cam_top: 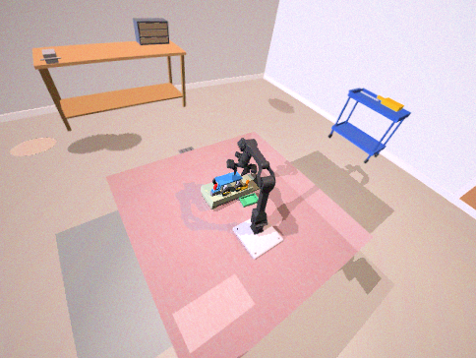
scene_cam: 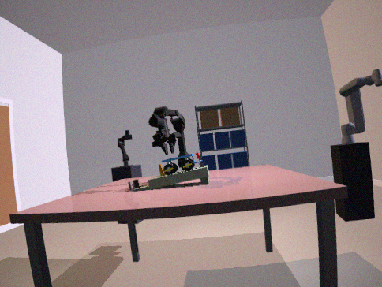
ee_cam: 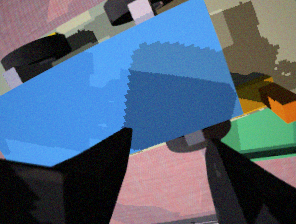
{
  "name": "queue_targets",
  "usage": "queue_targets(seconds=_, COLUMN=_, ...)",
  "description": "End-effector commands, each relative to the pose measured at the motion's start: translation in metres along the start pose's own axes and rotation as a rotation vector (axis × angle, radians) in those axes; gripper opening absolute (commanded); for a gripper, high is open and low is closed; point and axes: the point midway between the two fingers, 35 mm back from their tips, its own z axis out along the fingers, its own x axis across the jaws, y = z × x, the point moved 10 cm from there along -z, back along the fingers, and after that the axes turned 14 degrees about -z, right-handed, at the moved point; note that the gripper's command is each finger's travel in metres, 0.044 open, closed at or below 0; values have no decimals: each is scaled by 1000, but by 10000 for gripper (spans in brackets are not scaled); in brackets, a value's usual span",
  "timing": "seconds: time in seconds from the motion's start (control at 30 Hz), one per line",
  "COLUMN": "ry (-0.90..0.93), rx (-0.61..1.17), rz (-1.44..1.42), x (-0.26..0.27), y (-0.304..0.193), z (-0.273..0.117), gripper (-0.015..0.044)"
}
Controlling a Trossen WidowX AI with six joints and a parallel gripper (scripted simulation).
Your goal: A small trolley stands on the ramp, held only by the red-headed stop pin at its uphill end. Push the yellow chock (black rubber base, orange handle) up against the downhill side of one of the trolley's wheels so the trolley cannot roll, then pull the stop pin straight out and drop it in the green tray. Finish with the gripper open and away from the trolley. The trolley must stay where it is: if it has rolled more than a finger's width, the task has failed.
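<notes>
The trolley, with a blue deck (cam_top: 227,178) (scene_cam: 177,158) (ee_cam: 170,95) and dark wheels, stands on the pale green ramp (cam_top: 218,201) (scene_cam: 159,182). The red-headed stop pin (cam_top: 215,185) (scene_cam: 198,156) is upright at its uphill end. The yellow chock (scene_cam: 161,170) (ee_cam: 251,103) with its orange handle (ee_cam: 285,108) sits on the ramp by the downhill wheel; whether it touches the wheel cannot be told. The green tray (cam_top: 250,200) (ee_cam: 257,134) lies beside the ramp. My gripper (scene_cam: 170,152) (ee_cam: 169,141) is partly open and empty, above the trolley deck.
The ramp and tray rest on the pink surface (cam_top: 207,256) (scene_cam: 252,189). The arm's white base plate (cam_top: 258,242) is on the tray's side of the ramp. A workbench (cam_top: 108,54), a blue cart (cam_top: 361,135) and shelves (scene_cam: 222,136) stand farther off.
</notes>
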Motion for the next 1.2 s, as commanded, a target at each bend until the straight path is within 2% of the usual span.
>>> queue_targets(seconds=0.0, ry=22, rx=16, rz=151, x=18, y=1, z=1, gripper=190)
queue_targets(seconds=0.8, ry=46, rx=167, rz=1008, x=121, y=-21, z=5, gripper=190)
queue_targets(seconds=1.17, ry=44, rx=172, rz=1031, x=124, y=-22, z=7, gripper=190)
